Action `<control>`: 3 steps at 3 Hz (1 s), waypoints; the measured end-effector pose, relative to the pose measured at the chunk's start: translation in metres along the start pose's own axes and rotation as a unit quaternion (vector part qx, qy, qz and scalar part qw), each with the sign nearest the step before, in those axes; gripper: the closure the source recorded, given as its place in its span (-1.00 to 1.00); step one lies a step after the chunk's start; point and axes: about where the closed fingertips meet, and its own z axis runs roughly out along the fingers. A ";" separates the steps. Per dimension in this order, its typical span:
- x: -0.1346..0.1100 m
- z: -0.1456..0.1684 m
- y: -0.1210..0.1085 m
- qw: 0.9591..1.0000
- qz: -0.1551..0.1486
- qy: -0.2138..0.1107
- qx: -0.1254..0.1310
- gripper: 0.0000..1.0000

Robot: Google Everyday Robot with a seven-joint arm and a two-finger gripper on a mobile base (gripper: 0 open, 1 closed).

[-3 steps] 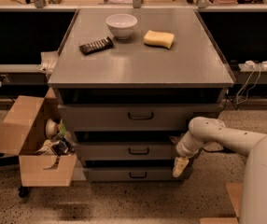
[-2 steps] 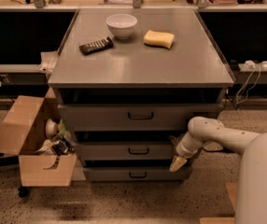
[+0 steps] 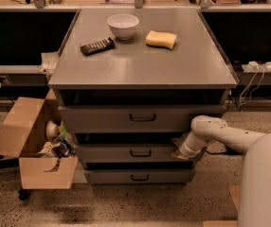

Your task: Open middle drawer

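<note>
The grey metal cabinet has three drawers stacked under its top. The middle drawer (image 3: 126,153) has a small dark loop handle (image 3: 140,152) centred on its front. It sits between the taller top drawer (image 3: 126,118) and the slim bottom drawer (image 3: 135,176). My white arm (image 3: 221,134) reaches in from the right and bends down. The gripper (image 3: 179,152) is at the right end of the middle drawer's front, well right of the handle.
On the cabinet top (image 3: 145,65) lie a white bowl (image 3: 123,25), a yellow sponge (image 3: 161,39) and a dark wrapped snack bar. An open cardboard box (image 3: 36,148) of clutter stands on the floor by the left side. A light wooden bench runs behind.
The gripper has mostly closed at the right end of the middle drawer. The drawers have not visibly moved.
</note>
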 end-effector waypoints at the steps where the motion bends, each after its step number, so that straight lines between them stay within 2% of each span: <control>1: -0.001 -0.002 -0.004 1.000 0.000 0.000 0.000 0.99; 3: -0.004 -0.006 -0.004 1.000 -0.004 -0.001 0.002 1.00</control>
